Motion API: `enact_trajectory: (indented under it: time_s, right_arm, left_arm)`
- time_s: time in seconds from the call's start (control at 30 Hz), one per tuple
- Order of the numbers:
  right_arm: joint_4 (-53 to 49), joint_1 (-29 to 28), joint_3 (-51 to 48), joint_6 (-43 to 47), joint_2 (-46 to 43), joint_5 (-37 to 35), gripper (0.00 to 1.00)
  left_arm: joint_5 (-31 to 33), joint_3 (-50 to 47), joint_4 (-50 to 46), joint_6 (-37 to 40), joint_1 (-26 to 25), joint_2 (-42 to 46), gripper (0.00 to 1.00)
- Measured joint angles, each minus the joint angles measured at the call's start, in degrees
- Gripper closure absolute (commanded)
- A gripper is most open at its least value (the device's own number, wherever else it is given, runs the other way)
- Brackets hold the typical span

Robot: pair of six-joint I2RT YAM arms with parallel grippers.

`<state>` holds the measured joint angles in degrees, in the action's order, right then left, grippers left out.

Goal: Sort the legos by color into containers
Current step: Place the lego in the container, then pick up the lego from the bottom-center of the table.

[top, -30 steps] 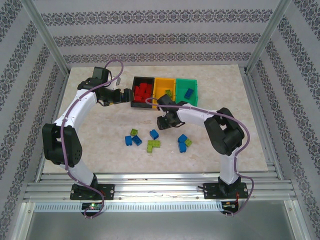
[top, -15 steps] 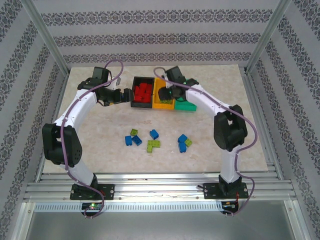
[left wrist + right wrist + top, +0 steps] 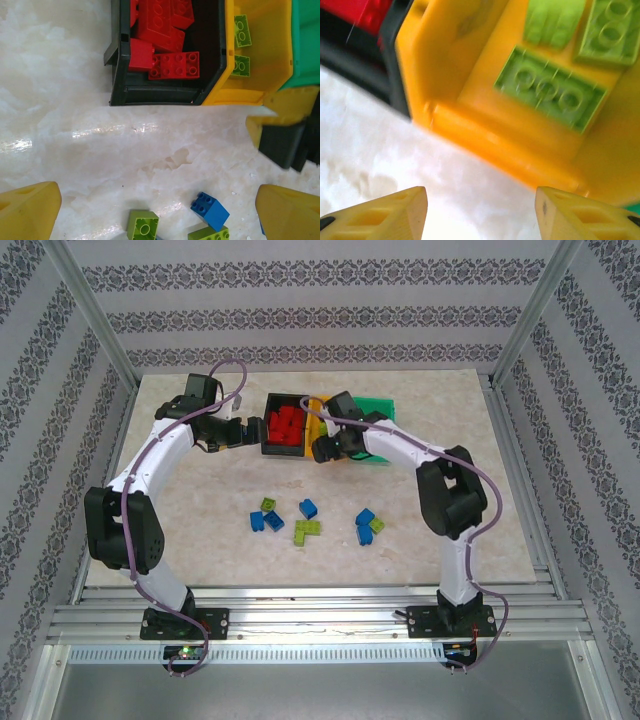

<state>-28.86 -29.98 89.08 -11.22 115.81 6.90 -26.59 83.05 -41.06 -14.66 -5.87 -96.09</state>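
Observation:
The three joined containers stand at the back: a black bin [image 3: 268, 430] holding red legos [image 3: 285, 425], an orange bin [image 3: 315, 410] and a green bin [image 3: 388, 408]. My right gripper [image 3: 324, 449] hangs open and empty at the orange bin's near wall [image 3: 485, 135], with lime legos [image 3: 550, 92] lying inside it. My left gripper [image 3: 248, 434] hovers open and empty just left of the black bin [image 3: 117, 75]. Loose blue legos [image 3: 308, 508] and lime legos [image 3: 307, 530] lie on the table's middle; a blue one [image 3: 210, 210] shows in the left wrist view.
The right arm [image 3: 400, 445] reaches across the front of the orange and green bins. The right gripper's yellow and black body [image 3: 285, 135] shows in the left wrist view. Metal frame posts [image 3: 95, 310] and patterned walls ring the marble table [image 3: 200, 500].
The right gripper swung from the table's middle up over the orange bin, then drew back to that bin's near edge. The left arm has stayed still.

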Motion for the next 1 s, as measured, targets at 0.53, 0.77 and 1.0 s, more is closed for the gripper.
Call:
enact_trajectory:
  time_s: [0.53,0.77,1.0]
  right_arm:
    - [1.7,-11.0,-24.3,8.8,-16.6,7.8,0.41]
    - [1.6,-14.0,-27.1,10.6,-16.9,10.3,0.41]
    - [1.0,-16.0,-24.5,13.2,-13.0,9.8,0.40]
  left_arm:
    - [-0.4,0.0,0.0,0.0,0.0,-0.2,0.00]
    - [-0.7,0.0,0.0,-0.4,0.0,-0.5,0.00]
    - [-0.5,0.0,0.0,-0.4,0.0,-0.9,0.00]
